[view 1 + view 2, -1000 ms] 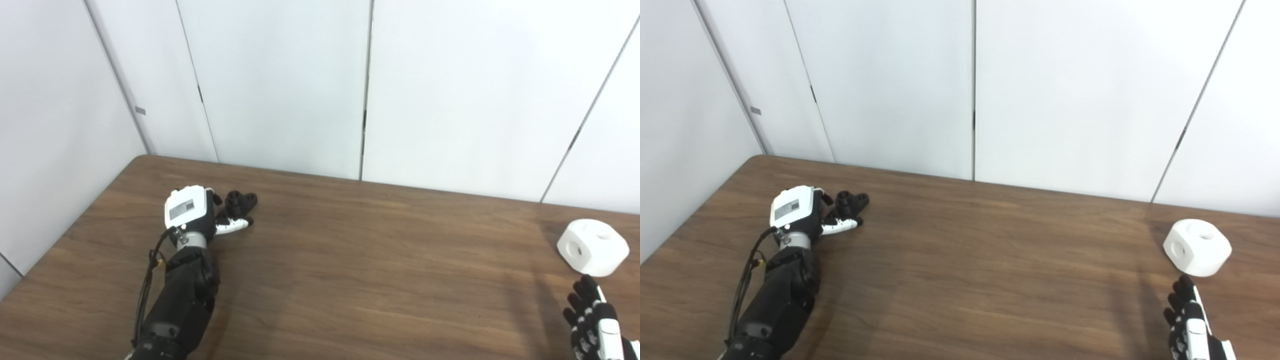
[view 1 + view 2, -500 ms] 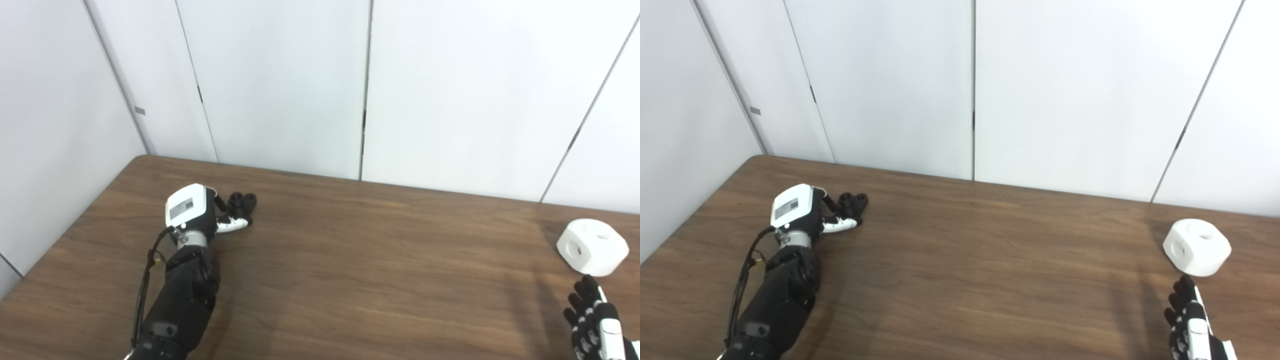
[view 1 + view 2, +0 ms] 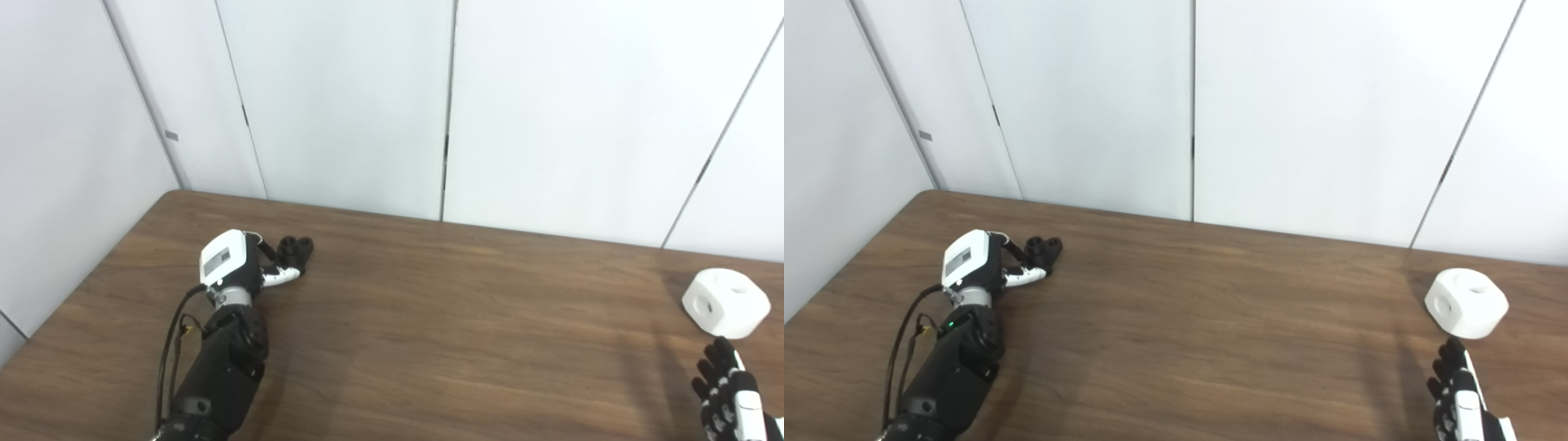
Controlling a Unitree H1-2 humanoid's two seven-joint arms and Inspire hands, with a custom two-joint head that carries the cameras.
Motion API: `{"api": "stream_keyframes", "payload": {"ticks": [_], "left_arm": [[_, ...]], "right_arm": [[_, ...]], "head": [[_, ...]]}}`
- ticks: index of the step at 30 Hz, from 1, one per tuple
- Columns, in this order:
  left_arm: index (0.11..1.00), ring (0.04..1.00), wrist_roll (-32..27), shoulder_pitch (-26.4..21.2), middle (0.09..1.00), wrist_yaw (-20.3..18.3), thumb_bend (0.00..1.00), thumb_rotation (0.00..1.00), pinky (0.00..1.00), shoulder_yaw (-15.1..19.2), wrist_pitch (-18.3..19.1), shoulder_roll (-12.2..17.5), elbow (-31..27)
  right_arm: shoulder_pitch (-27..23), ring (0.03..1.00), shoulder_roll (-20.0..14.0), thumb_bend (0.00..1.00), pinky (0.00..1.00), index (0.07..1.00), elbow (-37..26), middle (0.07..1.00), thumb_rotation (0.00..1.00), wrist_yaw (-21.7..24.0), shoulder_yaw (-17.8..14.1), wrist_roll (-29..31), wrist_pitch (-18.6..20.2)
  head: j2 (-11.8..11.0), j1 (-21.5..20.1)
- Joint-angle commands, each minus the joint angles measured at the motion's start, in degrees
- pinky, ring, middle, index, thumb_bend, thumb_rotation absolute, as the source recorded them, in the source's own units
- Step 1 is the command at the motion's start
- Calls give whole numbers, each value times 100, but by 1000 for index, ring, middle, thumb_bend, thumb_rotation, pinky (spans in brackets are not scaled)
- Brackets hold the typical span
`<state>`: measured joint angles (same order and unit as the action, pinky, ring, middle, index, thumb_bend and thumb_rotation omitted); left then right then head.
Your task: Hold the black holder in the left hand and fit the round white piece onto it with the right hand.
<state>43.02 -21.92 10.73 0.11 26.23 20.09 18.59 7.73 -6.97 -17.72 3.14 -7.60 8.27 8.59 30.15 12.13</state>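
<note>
As the left hand (image 3: 229,263) rolls its wrist outward from a second ago, its fingers (image 3: 278,278) draw in around the black holder (image 3: 295,248) at the worktop's (image 3: 429,318) far left, though a firm grasp cannot be confirmed; the right hand (image 3: 729,392), fingers spread and empty, waits just short of the round white piece (image 3: 726,302), untouched

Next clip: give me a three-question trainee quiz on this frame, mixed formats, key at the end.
1. True or false: the round white piece sits on the black holder.
2. Which hand is at the black holder? A) left hand B) right hand
3. Fill in: the white piece rests on the ____.

Key: 1 false, they lie far apart; 2 A, though whether its grip has closed cannot be told; 3 table.
</note>
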Motion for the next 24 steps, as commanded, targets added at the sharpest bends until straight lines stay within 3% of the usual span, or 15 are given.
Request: {"api": "stream_keyframes", "payload": {"ticks": [1, 8, 15, 24], "left_arm": [[483, 850, -41, -87, 780, 62, 520, 44, 752, -17, -18, 175, -126], [484, 796, -223, -23, 736, 38, 519, 43, 664, -100, -145, 206, -299], [485, 809, -287, 67, 749, -450, 518, 46, 679, -378, -12, 232, -878], [485, 833, -251, 340, 757, -1283, 517, 49, 723, -837, 56, -51, -1875]], "right_arm": [[-78, 1000, -69, 428, 1000, 995, -173, 996, 985, 26, -42, 27, -232], [-72, 1000, -83, 411, 1000, 1000, -186, 998, 1000, 48, -12, -23, -259], [-71, 1000, -20, 433, 1000, 986, -286, 992, 984, -12, -5, -65, -137], [-64, 1000, -47, 435, 1000, 995, -215, 1000, 991, 29, -8, -46, -235]], "head": [[3, -3], [32, -65], [73, -123], [153, -170]]}}
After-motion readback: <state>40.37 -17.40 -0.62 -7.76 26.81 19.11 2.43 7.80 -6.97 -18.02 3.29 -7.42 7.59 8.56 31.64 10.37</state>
